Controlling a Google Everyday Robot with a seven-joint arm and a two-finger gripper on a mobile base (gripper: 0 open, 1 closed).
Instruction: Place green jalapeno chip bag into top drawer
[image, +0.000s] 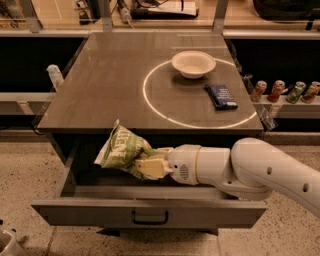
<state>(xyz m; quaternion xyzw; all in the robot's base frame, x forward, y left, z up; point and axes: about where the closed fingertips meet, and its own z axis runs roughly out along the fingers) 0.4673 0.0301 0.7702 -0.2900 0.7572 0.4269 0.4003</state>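
The green jalapeno chip bag (120, 150) is a crumpled light-green foil bag held over the left half of the open top drawer (150, 212). My gripper (149, 163) reaches in from the right on a white arm and is shut on the bag's right side, holding it just above the drawer's dark interior. The drawer is pulled out below the table, its grey front panel and dark curved handle (149, 218) facing the camera.
A grey table (110, 90) with a white ring marked on it carries a white bowl (193, 63) and a small dark blue flat packet (220, 96). Several drink cans (285, 91) stand on a shelf at the right. A white bottle (54, 75) sits at the left.
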